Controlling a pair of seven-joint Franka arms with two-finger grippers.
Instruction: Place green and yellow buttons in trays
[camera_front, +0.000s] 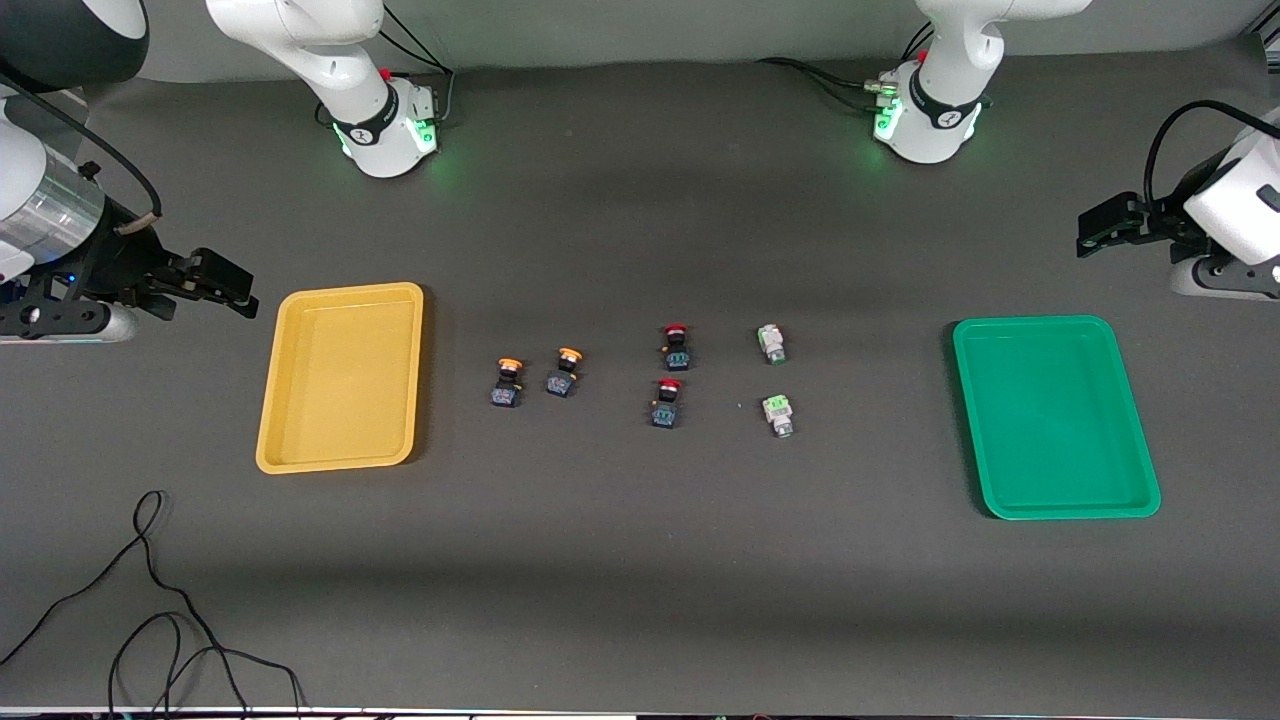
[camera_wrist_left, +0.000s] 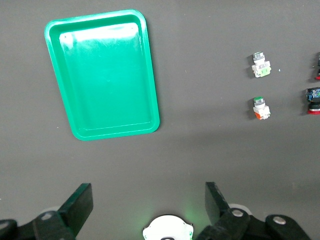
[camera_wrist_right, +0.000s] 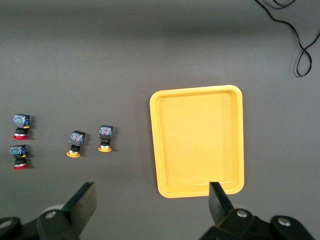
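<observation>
Four small push-button switches lie untouched on the dark counter (camera_front: 640, 600) between the trays: two orange-yellow-capped buttons on dark bodies (camera_front: 508, 382) (camera_front: 566, 371) side by side near the mustard-yellow shallow plastic tray (camera_front: 290, 400), and two green-marked buttons on whitish bodies (camera_front: 771, 342) (camera_front: 779, 415) nearer the green shallow plastic tray (camera_front: 1140, 420), one closer to the front camera than the other. Two red-capped switches on dark bodies (camera_front: 676, 346) (camera_front: 666, 402) sit between the groups and should stay put. Both trays hold nothing; no button sorted yet. Left gripper (camera_wrist_left: 149, 200) hangs above the counter by the green tray, jaws spread wide, empty. Right gripper (camera_wrist_right: 152, 200) hangs by the yellow tray's end, jaws likewise spread, empty. Judgement: each arm best takes the pair on its own side. The buttons are tiny and lie tipped over, so a pinch across the squarish body looks safer than across the round cap. The yellow pair sits close together; fingers risk nudging the neighbour. A black cable (camera_front: 150, 600) loops at the counter's front corner, well apart.
</observation>
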